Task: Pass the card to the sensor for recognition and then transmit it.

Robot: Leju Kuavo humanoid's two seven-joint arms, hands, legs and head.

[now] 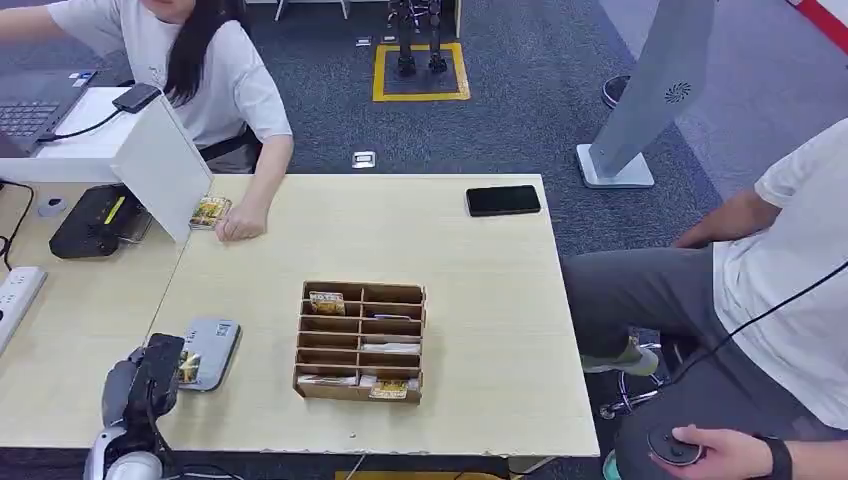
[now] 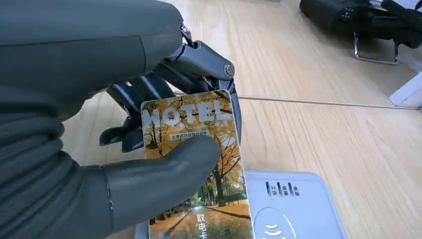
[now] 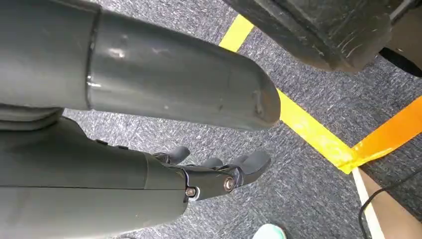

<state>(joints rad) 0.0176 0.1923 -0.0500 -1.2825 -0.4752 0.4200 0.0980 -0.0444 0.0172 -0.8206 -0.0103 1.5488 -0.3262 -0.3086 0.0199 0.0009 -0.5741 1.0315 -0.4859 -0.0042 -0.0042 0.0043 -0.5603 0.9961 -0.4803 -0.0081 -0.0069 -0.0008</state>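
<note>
My left hand (image 1: 150, 378) hangs over the front left of the table and pinches a yellow hotel card (image 2: 196, 164) between thumb and fingers. The card (image 1: 188, 367) sits right over the grey card sensor (image 1: 212, 350), whose pale top with a wave mark (image 2: 293, 204) lies just below it in the left wrist view. My right hand (image 3: 219, 174) hangs beside my body above the carpet, fingers loosely apart, holding nothing.
A brown card organiser (image 1: 360, 342) with several cards stands mid-table. A black phone (image 1: 503, 200) lies at the far right. A person's hand (image 1: 240, 225) rests by another card (image 1: 209, 211) at the far left. A second person sits to the right.
</note>
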